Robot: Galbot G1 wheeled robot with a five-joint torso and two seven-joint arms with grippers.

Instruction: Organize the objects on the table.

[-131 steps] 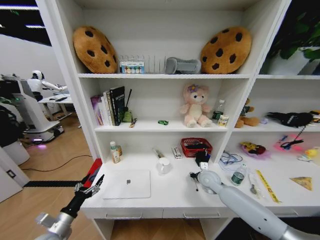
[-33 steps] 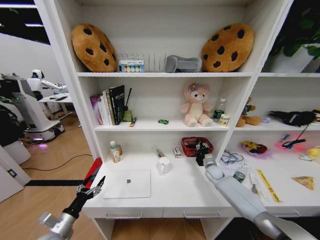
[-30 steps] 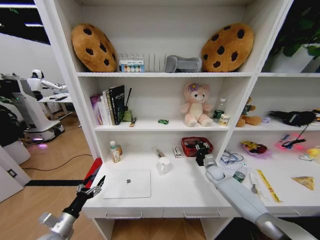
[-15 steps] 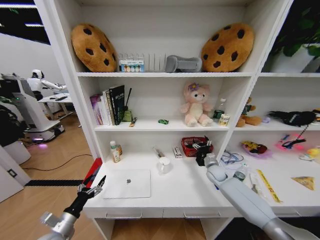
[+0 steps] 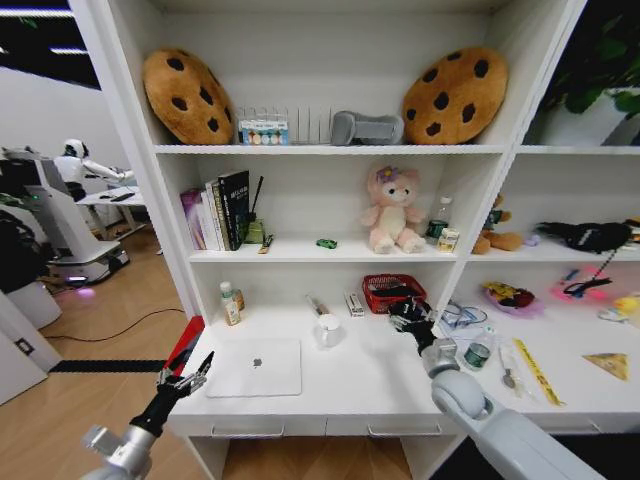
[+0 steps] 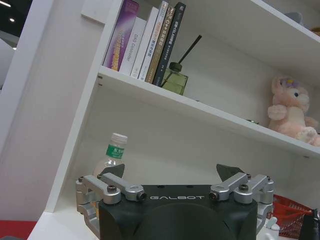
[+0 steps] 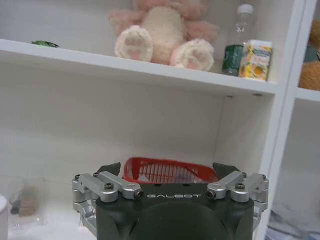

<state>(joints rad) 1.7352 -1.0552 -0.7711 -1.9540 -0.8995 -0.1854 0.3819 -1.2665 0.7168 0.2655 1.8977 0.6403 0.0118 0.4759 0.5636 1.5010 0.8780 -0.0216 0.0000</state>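
The slim silver laptop [image 5: 254, 367] lies flat at the left end of the white table [image 5: 370, 385]. My left gripper [image 5: 185, 379] hovers open just off the table's left corner, beside the laptop, holding nothing. My right gripper [image 5: 411, 314] is open over the middle of the table, just in front of a red basket [image 5: 393, 292]. In the right wrist view the right gripper [image 7: 169, 168] has nothing between its fingers, with the basket [image 7: 170, 174] straight ahead. A tiny green toy car [image 5: 326, 243] sits on the middle shelf. A yellow wedge [image 5: 603, 365] lies at the far right.
A white cup [image 5: 327, 330] and a small bottle [image 5: 231, 303] stand behind the laptop. A green-capped bottle [image 5: 478, 351], a yellow ruler [image 5: 539, 372] and small clutter lie right of my right arm. Shelves hold books [image 5: 222, 210], a pink plush bear [image 5: 392, 212] and cookie cushions.
My right gripper has drawn back a little from the red basket and risen well above the table. The left arm has barely moved.
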